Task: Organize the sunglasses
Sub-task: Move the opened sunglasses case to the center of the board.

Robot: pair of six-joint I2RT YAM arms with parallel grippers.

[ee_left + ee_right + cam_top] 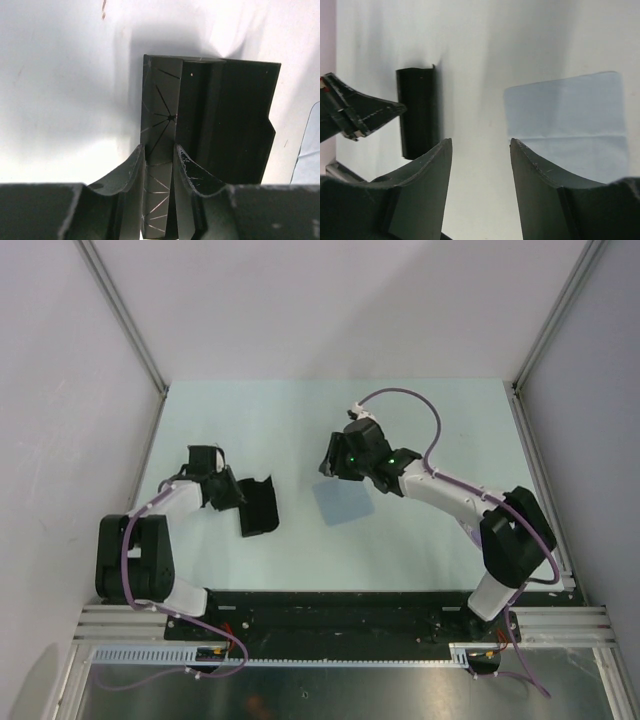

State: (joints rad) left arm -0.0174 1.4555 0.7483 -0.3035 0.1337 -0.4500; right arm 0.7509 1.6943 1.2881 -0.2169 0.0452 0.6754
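The sunglasses show in part at the table's right, under my right arm. A black oblong case [258,505] lies open on the table left of centre. My left gripper [232,490] is at its left side. In the left wrist view the case [225,120] fills the right half, and my left gripper [157,150] is shut on its lined side panel, which fills the gap between the fingers. My right gripper [332,462] hangs over the table's middle. In its own view the right gripper [480,142] is open with only bare table between the fingers, and the case [417,112] lies to its left.
A light blue square cloth [342,504] lies flat just right of the case, below the right gripper, and shows as the cloth [570,120] in the right wrist view. White walls with metal posts close in the table on three sides.
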